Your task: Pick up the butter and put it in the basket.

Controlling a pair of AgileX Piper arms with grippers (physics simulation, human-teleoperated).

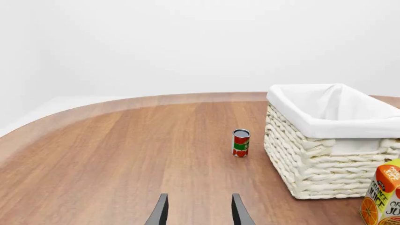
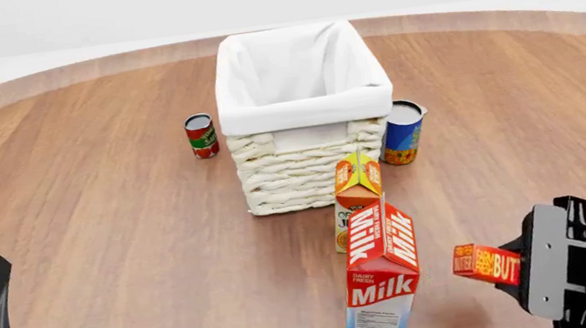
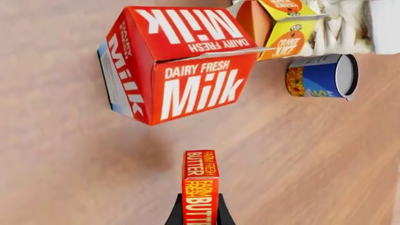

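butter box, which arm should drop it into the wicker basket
Right. The right hand already grips the small red-orange butter box, lifted off the table; the left hand is open, holding nothing. The cream woven basket lies ahead.

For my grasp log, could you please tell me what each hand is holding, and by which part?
The right hand grips the butter at one end, its flat faces between the fingers, the rest jutting toward the milk carton. The left hand is open, holding nothing.

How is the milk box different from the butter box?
The milk carton is tall and stands on the table; the butter is small and flat, held in the air by the right gripper. The milk carton has a peaked top; the butter is a plain block. Both are red, the milk with white lettering, the butter with yellow.
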